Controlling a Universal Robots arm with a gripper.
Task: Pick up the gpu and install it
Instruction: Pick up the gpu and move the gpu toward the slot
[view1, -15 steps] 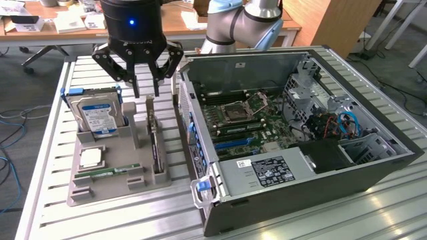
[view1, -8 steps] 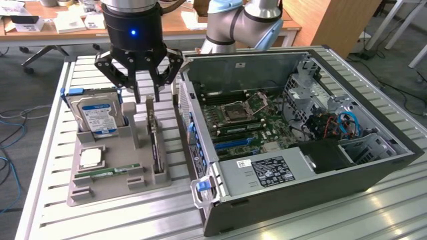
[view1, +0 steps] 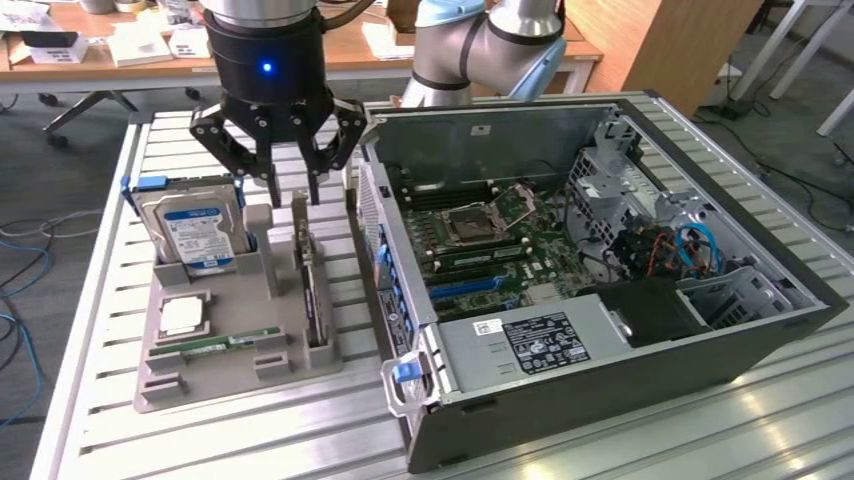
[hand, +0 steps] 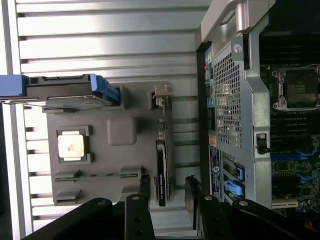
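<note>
One-armed; hovered with black metal gripper (view1: 294, 195) spread apart and empty, just above the thin flat black gpu card (view1: 312, 300). Found card standing on edge in a grey plastic tray (view1: 200, 385), beside an open dark metal computer case (view1: 641, 400).

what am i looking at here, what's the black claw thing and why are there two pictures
The black claw is the gripper of a robot arm, which serves as its hand. One picture comes from a camera standing off to the side. The other comes from a camera on the arm's wrist, looking down past the claw. On the slatted metal table sits a grey tray holding computer parts: a hard drive standing upright, a processor chip, a green memory stick, and the gpu, a thin black card standing on edge. On the exterior view's right is an open computer case with its motherboard showing. The gripper hangs open above the gpu and holds nothing.
</note>
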